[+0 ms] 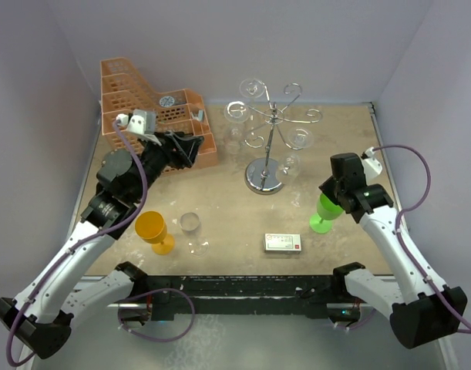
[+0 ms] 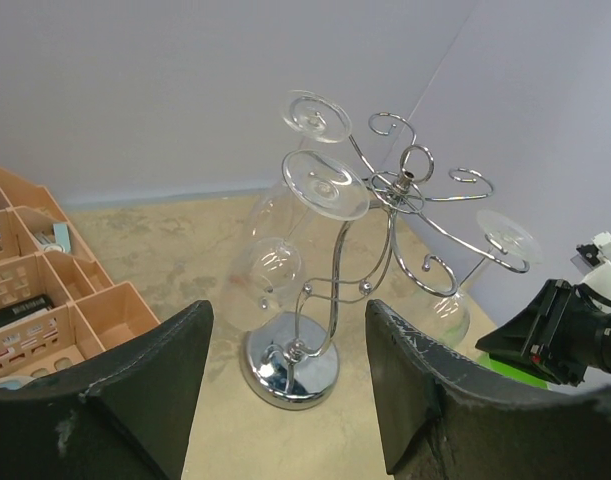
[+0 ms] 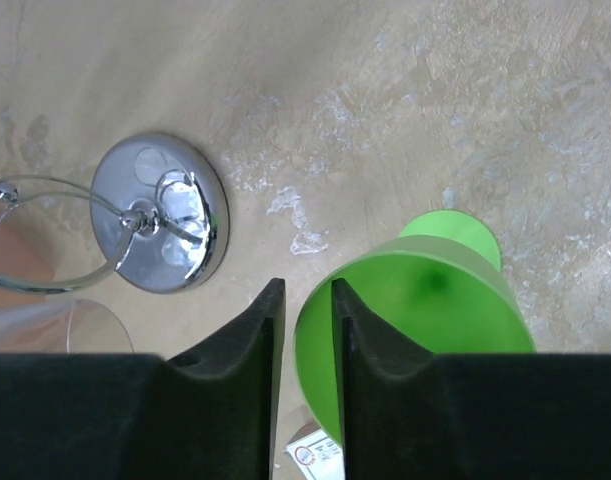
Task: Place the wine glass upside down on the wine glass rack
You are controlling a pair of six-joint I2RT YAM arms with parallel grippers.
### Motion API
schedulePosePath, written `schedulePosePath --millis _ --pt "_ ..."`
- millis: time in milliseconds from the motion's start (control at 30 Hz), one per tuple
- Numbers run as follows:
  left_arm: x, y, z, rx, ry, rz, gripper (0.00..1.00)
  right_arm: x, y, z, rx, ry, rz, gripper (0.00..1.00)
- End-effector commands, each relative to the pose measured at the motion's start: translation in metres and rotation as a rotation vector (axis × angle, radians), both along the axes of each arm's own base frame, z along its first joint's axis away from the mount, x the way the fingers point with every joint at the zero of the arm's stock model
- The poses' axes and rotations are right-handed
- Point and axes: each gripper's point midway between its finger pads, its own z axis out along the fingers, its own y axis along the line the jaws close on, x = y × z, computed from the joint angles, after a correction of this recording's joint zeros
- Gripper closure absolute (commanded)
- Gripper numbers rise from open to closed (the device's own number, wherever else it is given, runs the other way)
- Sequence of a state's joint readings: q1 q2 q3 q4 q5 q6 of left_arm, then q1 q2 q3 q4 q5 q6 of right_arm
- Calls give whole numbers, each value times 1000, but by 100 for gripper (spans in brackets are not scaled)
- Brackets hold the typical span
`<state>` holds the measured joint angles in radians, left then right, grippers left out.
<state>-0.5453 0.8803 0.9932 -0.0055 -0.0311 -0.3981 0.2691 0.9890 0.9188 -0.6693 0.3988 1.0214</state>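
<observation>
- Chrome wire made up the biggest item you had to work with. The wine glass rack stood upper centre of the top view, post upright on its round base, with clear glasses already hanging bowl-down from several arms. The scroll arms toward its upper right looked free.
- Your left gripper sat upper left of the top view beside the orange basket. Its jaws were spread wide with nothing between them, and its own camera looked straight at the rack.
- Your right gripper was the nearer one to the work, at the right of the top view. Its jaws were drawn almost together, with the rim wall of the glass in the narrow gap, so I judged them still closing on it.
- The green wine glass stood upright on the table, mouth up under those jaws and foot down, its long axis vertical. The rack lay up and to the left of it in the top view, near but not touching. You would have needed to turn the glass right over before its foot could hang in a scroll.
- A clear glass stood loose lower left of centre, nearer your left arm and untouched.
</observation>
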Motion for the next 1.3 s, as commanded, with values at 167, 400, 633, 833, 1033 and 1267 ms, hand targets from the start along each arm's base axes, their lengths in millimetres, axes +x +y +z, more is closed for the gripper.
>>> schedulePosePath --millis 167,400,633,833,1033,1267 --pt "-10 4 59 -55 -120 -13 40 8 3 13 15 -59 15 100" --pt "-19 -2 87 -121 -143 -64 39 1 -11 40 -14 -167 -30 100" --pt "-31 -23 115 -236 -164 -207 38 -15 -34 115 -28 -386 -103 100" --pt "-42 -42 152 -419 -167 -358 37 -45 -52 192 35 -629 -186 100" --pt "-54 -63 181 -619 -194 -541 38 -81 -68 264 73 -925 -211 100" --pt "-61 -142 169 -719 -74 -688 39 -115 -64 332 149 -1229 -132 100"
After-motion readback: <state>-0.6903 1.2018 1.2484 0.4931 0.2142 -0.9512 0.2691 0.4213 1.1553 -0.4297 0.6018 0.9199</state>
